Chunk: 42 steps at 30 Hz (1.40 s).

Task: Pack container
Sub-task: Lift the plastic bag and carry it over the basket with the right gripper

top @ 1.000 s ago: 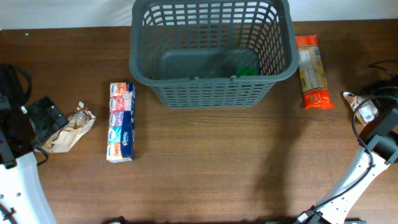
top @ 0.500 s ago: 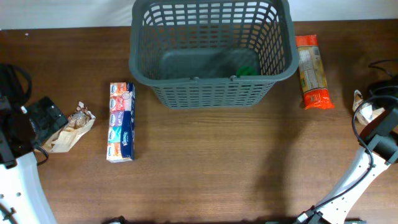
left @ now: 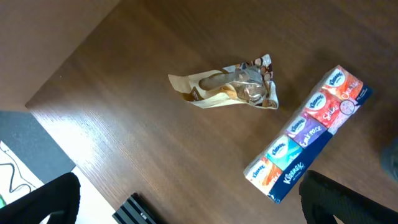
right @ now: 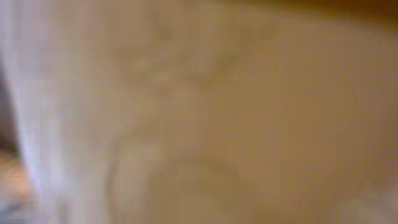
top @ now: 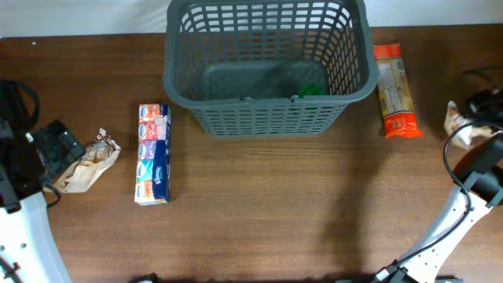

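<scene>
The container (top: 267, 101), a dark grey lattice basket, stands at the back middle with a green item (top: 312, 90) inside. At the far right edge my right gripper (top: 472, 123) is shut on a pale crinkled packet (top: 457, 126). That packet (right: 199, 112) fills the right wrist view as a tan blur, hiding the fingers. My left gripper (top: 60, 148) (left: 199, 208) hangs open at the far left, above bare table. Just past it lie a brown snack packet (top: 91, 161) (left: 233, 90) and a tissue multipack (top: 153, 154) (left: 308, 143).
An orange packet (top: 392, 90) lies lengthwise just right of the basket. The table's front edge (left: 56, 130) runs close under the left gripper. A small black block (left: 134, 208) sits at that edge.
The right gripper has shut on the pale packet, and the packet has shifted slightly toward the back of the table. The left arm has not moved.
</scene>
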### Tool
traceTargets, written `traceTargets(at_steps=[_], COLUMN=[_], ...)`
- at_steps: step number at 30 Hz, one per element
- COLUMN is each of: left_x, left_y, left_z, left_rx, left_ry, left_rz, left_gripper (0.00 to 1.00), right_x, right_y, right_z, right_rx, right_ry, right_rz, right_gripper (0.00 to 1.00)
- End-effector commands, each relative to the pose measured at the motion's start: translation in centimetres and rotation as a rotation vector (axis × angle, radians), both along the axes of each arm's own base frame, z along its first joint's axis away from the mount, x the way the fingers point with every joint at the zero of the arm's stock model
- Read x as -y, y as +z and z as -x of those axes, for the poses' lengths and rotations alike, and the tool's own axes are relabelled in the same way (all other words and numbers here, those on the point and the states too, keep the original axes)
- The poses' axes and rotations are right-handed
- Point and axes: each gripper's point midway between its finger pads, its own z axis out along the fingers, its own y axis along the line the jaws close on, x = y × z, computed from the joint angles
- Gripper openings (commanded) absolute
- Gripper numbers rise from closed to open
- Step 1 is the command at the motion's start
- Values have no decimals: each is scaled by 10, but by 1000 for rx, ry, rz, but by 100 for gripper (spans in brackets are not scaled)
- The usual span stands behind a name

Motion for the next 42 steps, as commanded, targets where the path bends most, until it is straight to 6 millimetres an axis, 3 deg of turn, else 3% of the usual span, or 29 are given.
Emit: traceTargets(at_steps=[1, 2, 3, 7, 8, 10, 12, 14, 17, 19, 20, 24, 26, 30, 33, 37, 42], left_x=[-1, -1, -1, -1, -1, -1, -1, -1, -1, -1, -1, 0, 1, 1, 1, 1, 1], left_y=[1, 1, 1, 1, 1, 1, 1, 1, 1, 0, 0, -1, -2, -3, -3, -3, -3], left_z=[-2, -2, -2, -2, -2, -2, -2, -2, -2, -1, -1, 2, 4, 5, 5, 5, 5], left_rx=[15, 15, 15, 14, 14, 14, 14, 14, 14, 12, 10, -4, -11, -19, -18, -18, -18], left_ry=[12, 12, 12, 12, 12, 12, 12, 12, 11, 12, 12, 12, 12, 12, 12, 12, 12], left_rz=[6, 6, 6, 6, 6, 6, 6, 6, 7, 8, 9, 13, 15, 18, 18, 18, 18], left_gripper=[99, 99, 99, 99, 99, 99, 99, 99, 99, 99, 99, 99, 99, 99, 99, 99, 99], right_x=[-2, -6, -15, -54, -84, -123, -153, -207, -273, -316, -355, -412, -428, -443, -450, -454, -455], right_y=[138, 161, 206, 299, 339, 382, 408, 439, 456, 456, 448, 418, 398, 358, 306, 259, 216], right_z=[-25, -26, -27, -27, -28, -28, -28, -30, -36, -40, -44, -54, -62, -80, -98, -111, -117], right_rx=[309, 360, 463, 710, 828, 957, 1035, 1150, 1253, 1292, 1307, 1262, 1209, 1090, 972, 877, 795], right_ry=[60, 68, 86, 182, 257, 365, 443, 583, 758, 879, 1013, 1192, 1242, 1274, 1313, 1335, 1353], right_rz=[169, 200, 257, 349, 374, 418, 452, 478, 469, 454, 454, 461, 475, 486, 431, 386, 347], right_gripper=[4, 4, 4, 4, 4, 4, 4, 4, 4, 4, 4, 4, 4, 4, 4, 4, 5])
